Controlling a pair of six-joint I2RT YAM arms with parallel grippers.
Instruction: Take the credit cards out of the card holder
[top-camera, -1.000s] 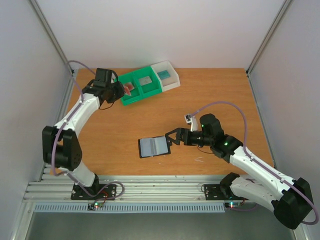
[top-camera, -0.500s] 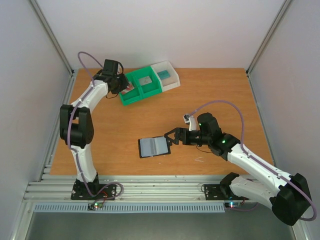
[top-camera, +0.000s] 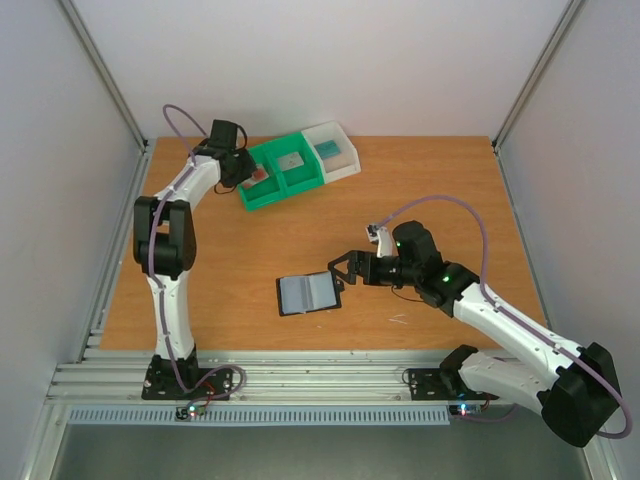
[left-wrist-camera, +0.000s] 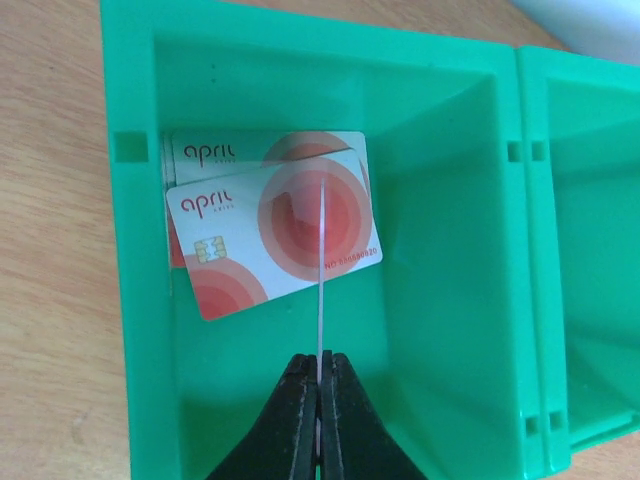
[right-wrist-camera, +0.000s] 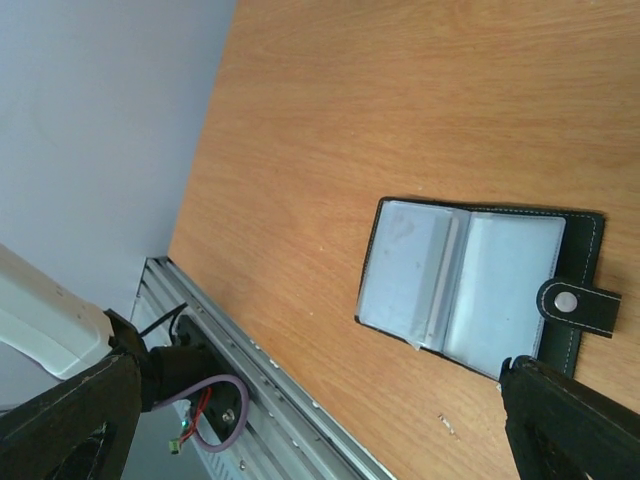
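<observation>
My left gripper (left-wrist-camera: 320, 362) is shut on a credit card (left-wrist-camera: 322, 270), held edge-on and upright inside the left compartment of the green bin (left-wrist-camera: 440, 250). Two more whitish credit cards with red circles (left-wrist-camera: 275, 235) lie overlapping on that compartment's floor. In the top view the left gripper (top-camera: 243, 170) is at the green bin (top-camera: 285, 172). The card holder (top-camera: 308, 293) lies open on the table, grey-blue pockets up, with no card showing in them in the right wrist view (right-wrist-camera: 480, 285). Its clasp tab (right-wrist-camera: 580, 305) points right. My right gripper (top-camera: 345, 270) is open, just right of the holder.
A white bin (top-camera: 333, 150) adjoins the green bin at its right end, holding a teal item. The metal rail (top-camera: 300, 380) runs along the table's near edge. Grey walls close in both sides.
My left arm has swung its wrist right and over the green bin's left compartment, carrying the card. My right gripper has shifted only slightly beside the holder, which has not moved.
</observation>
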